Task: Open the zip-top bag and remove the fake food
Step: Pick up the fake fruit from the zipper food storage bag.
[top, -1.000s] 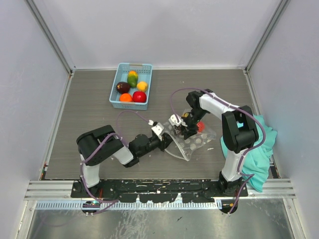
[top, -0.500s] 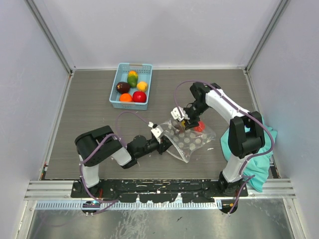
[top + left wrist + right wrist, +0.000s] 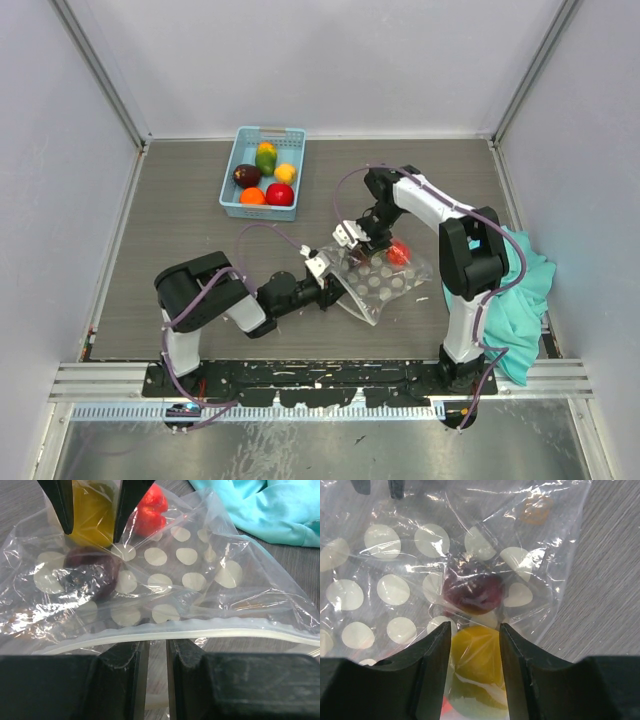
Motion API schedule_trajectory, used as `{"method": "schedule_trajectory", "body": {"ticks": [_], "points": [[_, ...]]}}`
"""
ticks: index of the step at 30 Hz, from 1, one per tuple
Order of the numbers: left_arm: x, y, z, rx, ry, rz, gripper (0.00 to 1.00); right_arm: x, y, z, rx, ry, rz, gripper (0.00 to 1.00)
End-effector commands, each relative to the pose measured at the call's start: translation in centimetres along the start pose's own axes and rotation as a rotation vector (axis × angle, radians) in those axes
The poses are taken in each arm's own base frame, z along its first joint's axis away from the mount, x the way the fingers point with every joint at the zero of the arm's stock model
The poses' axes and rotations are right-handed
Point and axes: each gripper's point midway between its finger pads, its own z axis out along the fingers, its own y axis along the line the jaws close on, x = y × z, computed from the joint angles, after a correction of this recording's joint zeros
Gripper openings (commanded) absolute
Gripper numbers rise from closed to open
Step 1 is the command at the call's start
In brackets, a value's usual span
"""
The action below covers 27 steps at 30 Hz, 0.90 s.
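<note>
bench (image 3: 200,230), top view: grey wood grain, both arms reach out over it.
zip-top bag (image 3: 385,287), top view: clear with white dots, crumpled, lying on bench between the two sets of fingers.
left fingers (image 3: 328,287), top view: low at bag's left edge, touching it.
right fingers (image 3: 357,243), top view: tipped down onto bag's far left corner.
fake food (image 3: 398,253), top view: one red piece inside bag, just right of right fingers. Several more lie in blue basket (image 3: 232,170), well apart, beyond both sets of fingers.
teal cloth (image 3: 520,290), top view: bunched at bench's right edge, past the bag from left fingers.
left fingers (image 3: 127,665), left wrist view: almost together, tips at bag's rim.
zip strip (image 3: 225,630), left wrist view: runs crosswise right at left fingers' tips.
bag contents, left wrist view: dark purple piece (image 3: 92,570) nearest ahead of the tips, yellow piece (image 3: 92,522) behind it, red piece (image 3: 150,512) further back and to the right.
right fingers (image 3: 62,505), left wrist view: two dark tips coming down from top edge, one each side of yellow piece.
right fingers (image 3: 437,665), right wrist view: spread apart, yellow piece (image 3: 475,655) fills the gap between them. Cannot tell whether they are squeezing it or only straddling it.
dark purple piece (image 3: 472,590), right wrist view: just beyond right fingers' tips, under dotted film.
</note>
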Motion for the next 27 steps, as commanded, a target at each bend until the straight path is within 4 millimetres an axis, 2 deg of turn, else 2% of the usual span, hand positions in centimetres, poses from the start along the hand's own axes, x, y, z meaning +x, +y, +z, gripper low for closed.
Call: {"method": "schedule_trajectory", "body": {"ticks": [1, 7, 17, 23, 27], "points": [[-1.7, -0.2, 0.8, 0.018, -0.066, 0.025, 0.20, 0.2, -1.0, -0.4, 0.003, 0.044, -0.033, 0.47], [-1.5, 0.2, 0.9, 0.012, -0.062, 0.029, 0.20, 0.8, 0.5, 1.1, -0.045, 0.040, 0.005, 0.36], [-1.0, 0.3, 1.1, 0.025, -0.048, 0.022, 0.22, -0.3, 2.7, 2.4, -0.087, -0.029, 0.084, 0.23], [-0.8, 0.1, 1.3, 0.034, -0.046, 0.015, 0.39, -1.6, 3.9, 2.8, -0.110, -0.077, 0.105, 0.17], [-0.8, 0.0, 1.3, 0.037, -0.044, -0.001, 0.43, -2.6, 4.5, 3.0, -0.128, -0.106, 0.128, 0.14]]}}
